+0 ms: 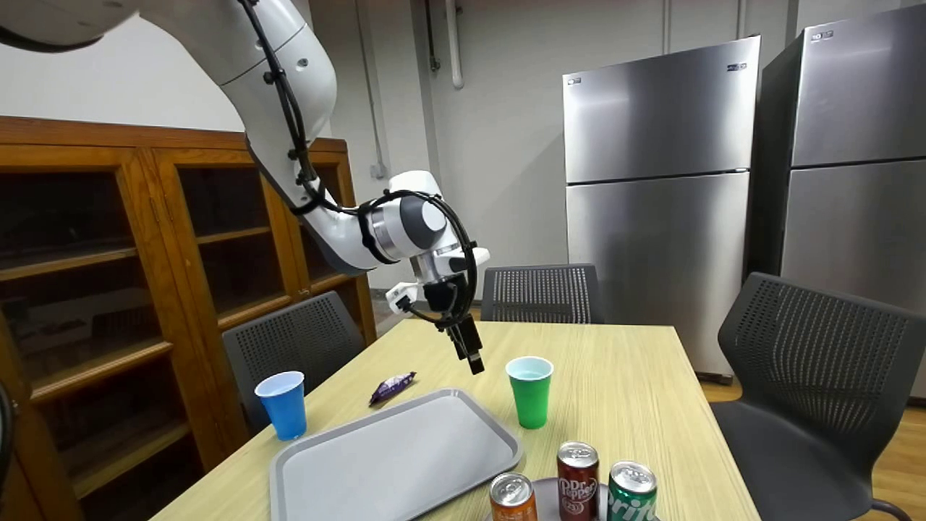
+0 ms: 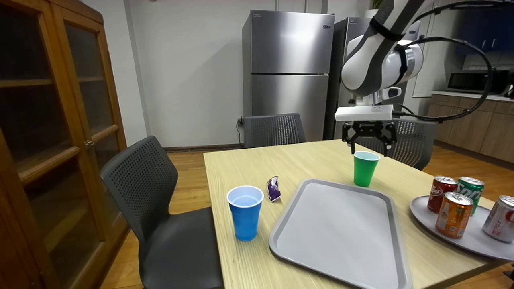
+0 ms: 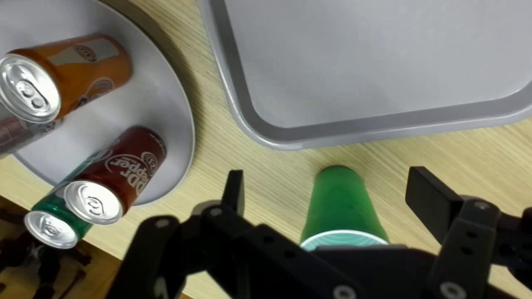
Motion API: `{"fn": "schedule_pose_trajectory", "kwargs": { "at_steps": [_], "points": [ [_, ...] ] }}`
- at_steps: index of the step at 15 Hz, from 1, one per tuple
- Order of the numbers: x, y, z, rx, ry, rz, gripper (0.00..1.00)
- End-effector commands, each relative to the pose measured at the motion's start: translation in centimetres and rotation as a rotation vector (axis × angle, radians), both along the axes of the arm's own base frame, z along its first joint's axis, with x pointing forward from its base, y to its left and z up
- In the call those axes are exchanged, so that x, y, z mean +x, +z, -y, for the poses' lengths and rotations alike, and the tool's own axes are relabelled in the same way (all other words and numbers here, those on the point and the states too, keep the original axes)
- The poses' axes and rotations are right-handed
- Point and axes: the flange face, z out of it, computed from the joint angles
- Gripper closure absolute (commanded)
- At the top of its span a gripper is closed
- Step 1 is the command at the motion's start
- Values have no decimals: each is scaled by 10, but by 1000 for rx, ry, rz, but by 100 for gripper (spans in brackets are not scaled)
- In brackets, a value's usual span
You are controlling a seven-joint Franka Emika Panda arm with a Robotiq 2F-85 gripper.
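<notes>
Green cup, gripper nearby with jaws apart, Dr Pepper can, Sprite can beside it.

Bare surface runs along the far edge, a wide lane beyond the tray and the green cup. Only a slim gap parts that cup from the tray; in the wrist view, room shows between it and the fingers on both sides. Cans on a round plate obstruct the right edge; a blue cup and purple packet obstruct the left.
</notes>
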Motion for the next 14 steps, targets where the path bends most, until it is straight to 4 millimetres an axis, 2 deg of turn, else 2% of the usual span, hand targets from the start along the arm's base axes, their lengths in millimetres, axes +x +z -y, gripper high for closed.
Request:
{"fn": "schedule_pose_trajectory", "kwargs": {
  "at_steps": [1, 14],
  "points": [
    [-22, 3, 17, -12, -99, 10, 0],
    [-96, -14, 75, -39, -471, -18, 0]
  ]
}}
